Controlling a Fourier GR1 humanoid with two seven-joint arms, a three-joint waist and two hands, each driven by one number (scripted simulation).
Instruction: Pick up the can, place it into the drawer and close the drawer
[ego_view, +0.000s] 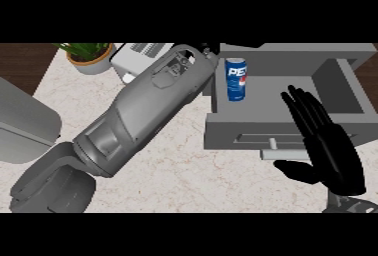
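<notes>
A blue Pepsi can (235, 80) stands upright inside the open grey drawer (244, 131), against its left wall. My left forearm runs from the lower left up to the can's left. Only a dark bit of the left hand (210, 50) shows at the picture's upper edge, just beside the can's top, and its fingers are hidden. My right hand (330, 150) is open, fingers straight and pointing up, in front of the drawer's right front corner, thumb out to the left below the drawer's handle (272, 144).
A potted plant (88, 56) and a white appliance (139, 56) stand at the back left of the marble counter (184, 175). A large grey rounded object (22, 125) lies at the left edge.
</notes>
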